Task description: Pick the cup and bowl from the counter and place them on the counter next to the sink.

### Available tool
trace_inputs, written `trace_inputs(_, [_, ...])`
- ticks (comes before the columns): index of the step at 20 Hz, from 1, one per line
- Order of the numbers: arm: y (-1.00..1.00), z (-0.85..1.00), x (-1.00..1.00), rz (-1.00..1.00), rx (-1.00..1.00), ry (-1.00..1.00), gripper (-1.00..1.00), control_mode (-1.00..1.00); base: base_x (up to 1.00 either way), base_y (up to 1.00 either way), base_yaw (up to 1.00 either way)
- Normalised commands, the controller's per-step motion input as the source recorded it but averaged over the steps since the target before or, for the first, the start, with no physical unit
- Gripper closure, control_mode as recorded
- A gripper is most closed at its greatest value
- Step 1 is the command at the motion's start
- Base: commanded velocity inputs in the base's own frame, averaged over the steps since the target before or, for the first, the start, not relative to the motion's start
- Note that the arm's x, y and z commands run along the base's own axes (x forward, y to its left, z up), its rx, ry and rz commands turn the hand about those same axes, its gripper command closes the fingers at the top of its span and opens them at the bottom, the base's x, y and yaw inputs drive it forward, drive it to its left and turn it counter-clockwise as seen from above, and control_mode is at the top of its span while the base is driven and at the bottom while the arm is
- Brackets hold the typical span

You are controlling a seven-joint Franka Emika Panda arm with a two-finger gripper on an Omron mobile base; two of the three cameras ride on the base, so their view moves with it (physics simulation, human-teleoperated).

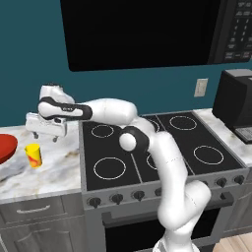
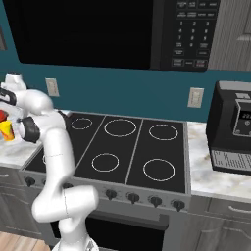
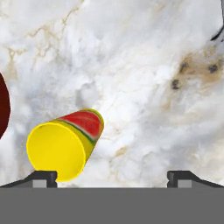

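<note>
The cup (image 3: 65, 146) stands upright on the table (image 3: 144, 78); jaws are released above it, grasping nothing.

From my station I count one cup (image 1: 33, 155) and one bowl (image 1: 6, 146), both on the counter (image 1: 54, 172) left of the stovetop (image 1: 157, 147). That stovetop carries six ringed burners, and along its front edge I make out a row of knobs, though I cannot settle their number. Above the stovetop hangs one microwave (image 2: 122, 32). On the wall behind the stovetop I count two outlets. Right of the stovetop stands one black appliance (image 2: 233, 130).
</note>
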Motion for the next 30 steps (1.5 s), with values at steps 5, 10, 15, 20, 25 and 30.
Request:
trace_inputs(5, [0.15, 0.0, 0.25, 0.0, 0.0, 0.04, -1.0, -1.0, 0.0, 0.0, 0.0])
trace_inputs(10, [0.12, -0.01, 0.22, 0.0, -0.02, 0.03, -1.0, -1.0, 0.0, 0.0, 0.0])
trace_inputs(15, [0.15, -0.08, 0.31, 0.0, -0.06, 0.06, -1.0, -1.0, 0.0, 0.0, 0.0])
trace_inputs(20, [0.19, -0.07, 0.26, 0.0, -0.05, 0.06, -1.0, -1.0, 0.0, 0.0, 0.0])
trace_inputs(25, [0.34, 0.01, 0.18, 0.0, -0.03, 0.01, -1.0, -1.0, 0.0, 0.0, 0.0])
trace_inputs(30, [0.3, 0.01, 0.07, 0.0, 0.0, 0.0, -1.0, -1.0, 0.0, 0.0, 0.0])
